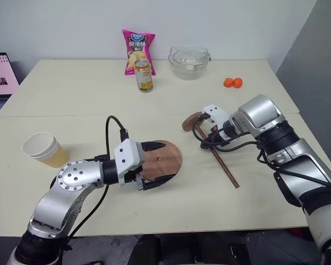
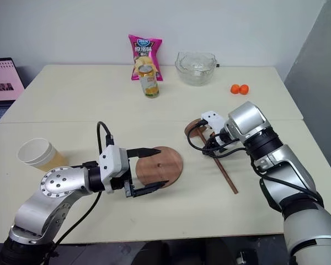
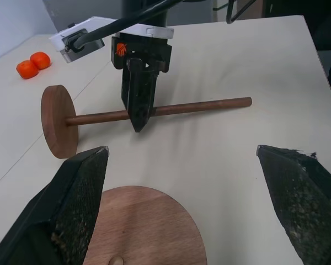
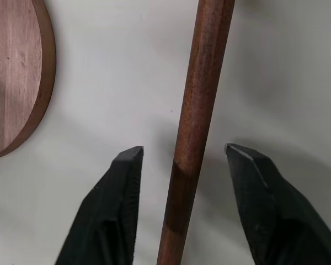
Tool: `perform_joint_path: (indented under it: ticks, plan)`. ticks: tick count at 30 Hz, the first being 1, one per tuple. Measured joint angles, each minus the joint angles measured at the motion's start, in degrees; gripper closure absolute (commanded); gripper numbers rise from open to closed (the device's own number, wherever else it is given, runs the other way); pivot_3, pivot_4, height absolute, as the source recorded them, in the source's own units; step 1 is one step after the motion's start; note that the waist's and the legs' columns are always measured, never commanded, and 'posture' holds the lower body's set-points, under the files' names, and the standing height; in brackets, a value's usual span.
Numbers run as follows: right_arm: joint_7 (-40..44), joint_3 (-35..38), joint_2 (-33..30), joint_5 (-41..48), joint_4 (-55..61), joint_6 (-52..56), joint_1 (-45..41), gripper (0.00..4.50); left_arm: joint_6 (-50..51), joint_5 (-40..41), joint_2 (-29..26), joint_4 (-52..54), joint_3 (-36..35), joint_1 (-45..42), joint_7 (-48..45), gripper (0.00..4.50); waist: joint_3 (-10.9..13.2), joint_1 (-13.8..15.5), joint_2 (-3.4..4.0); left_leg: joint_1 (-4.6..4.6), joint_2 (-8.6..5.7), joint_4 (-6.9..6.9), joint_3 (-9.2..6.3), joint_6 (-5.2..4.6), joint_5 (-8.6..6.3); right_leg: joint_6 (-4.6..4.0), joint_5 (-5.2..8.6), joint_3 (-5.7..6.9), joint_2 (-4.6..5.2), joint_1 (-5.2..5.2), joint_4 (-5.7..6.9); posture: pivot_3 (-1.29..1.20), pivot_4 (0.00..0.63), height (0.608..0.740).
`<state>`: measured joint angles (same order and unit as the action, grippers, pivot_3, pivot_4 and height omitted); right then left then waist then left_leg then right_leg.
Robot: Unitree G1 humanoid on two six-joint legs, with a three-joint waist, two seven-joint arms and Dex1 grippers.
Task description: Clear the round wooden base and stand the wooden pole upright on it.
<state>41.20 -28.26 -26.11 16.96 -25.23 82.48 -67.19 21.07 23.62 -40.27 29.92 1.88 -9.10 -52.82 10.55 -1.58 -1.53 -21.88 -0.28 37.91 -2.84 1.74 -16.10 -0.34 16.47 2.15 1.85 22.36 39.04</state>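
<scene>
Far left, a laptop sits at the table's edge. On the near left, a paper cup stands upright. Left gripper hovers well above the near centre of the table, jaws released and spread wide, both fingers held higher than the round wooden base. No contact with the disc can be made out. The base lies flat on the table, small centre hole visible, nothing on top of it. Behind, toward the back edge: a soda can standing upright, a pink chip bag just behind it, then a clear glass bowl to the right. Right of centre, the wooden pole lies flat on the table, its fixed disc end toward the far left and resting on edge, the rod running toward the near right. Right gripper points steeply down over the rod near its disc end. The wrist view shows its two fingers straddling the rod with gaps on both sides, partly closed, not yet gripping. Two small oranges sit touching each other on the far right of the table, well apart from everything else.
</scene>
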Motion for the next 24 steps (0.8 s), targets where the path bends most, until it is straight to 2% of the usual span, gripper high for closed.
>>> perform_joint_path:
  ticks: [3, 5, 6, 13, 18, 22, 24]
  plan:
    - [-0.1, 0.2, 0.1, 0.0, 0.0, 0.6, 0.0, 3.56, 0.0, 0.0, 0.0, 0.0, 0.0, 0.0, 0.0, 0.0, 0.0, 0.0, 0.0, 0.0, 0.0, 0.0, 0.0, 0.0, 0.0, 0.0, 0.0, 0.0, 0.0, 0.0, 0.0, 0.0, 0.15, 0.74]
    - [-0.2, 0.7, 0.3, 0.0, -0.2, 0.7, 0.0, 4.18, -0.1, 0.0, 0.0, 0.0, 0.0, 0.0, 0.0, 0.0, 0.0, 0.0, 0.0, 0.0, 0.0, 0.0, 0.0, 0.0, 0.0, 0.0, 0.0, 0.0, 0.0, 0.0, 0.0, 0.0, 0.15, 0.74]
    - [-0.3, 1.0, 0.4, 0.0, -0.3, 0.8, 0.0, 4.27, -0.1, 0.0, 0.0, -0.1, 0.0, 0.0, 0.0, 0.0, 0.0, 0.0, 0.0, 0.0, 0.0, 0.0, 0.0, 0.0, 0.0, 0.0, 0.0, 0.0, 0.0, 0.0, 0.0, 0.0, 0.15, 0.74]
    - [-1.7, 4.4, 1.2, 0.0, -1.8, 1.7, 0.0, 4.28, -0.2, 0.1, -0.1, -1.4, -0.2, 0.0, -0.2, 0.0, 0.0, 0.0, 0.0, 0.0, 0.0, -0.01, 0.0, 0.0, 0.0, 0.0, 0.0, 0.0, 0.0, 0.0, 0.0, 0.0, 0.15, 0.74]
    - [-2.0, 10.2, 0.7, 0.8, -1.8, 2.6, -1.4, 4.28, -0.2, 1.2, -1.0, -2.8, -4.7, 0.1, -0.3, 0.0, 0.0, 0.0, 0.03, -0.05, 0.0, -0.02, 0.0, 0.0, 0.0, 0.0, 0.0, 0.0, 0.0, 0.05, 0.0, 0.0, 0.15, 0.74]
    - [-0.7, 15.3, -1.2, 3.3, 5.2, 1.5, -1.8, 4.28, 0.4, 3.0, -1.5, -3.0, -8.2, 2.4, -0.1, 0.0, 0.0, 0.0, 0.04, -0.06, 0.0, -0.04, 0.01, 0.0, 0.0, 0.0, 0.0, -0.01, 0.0, 0.05, -0.06, 0.0, 0.15, 0.74]
    - [-0.4, 20.9, -1.2, 5.9, 14.0, -0.5, 0.2, 4.28, 1.3, 4.3, -2.5, -2.6, -11.0, 5.3, -0.3, 0.0, 0.0, -0.1, 0.04, -0.09, 0.04, -0.07, -0.01, -0.01, -0.01, 0.0, 0.0, 0.0, -0.01, 0.09, -0.06, 0.0, 0.15, 0.74]
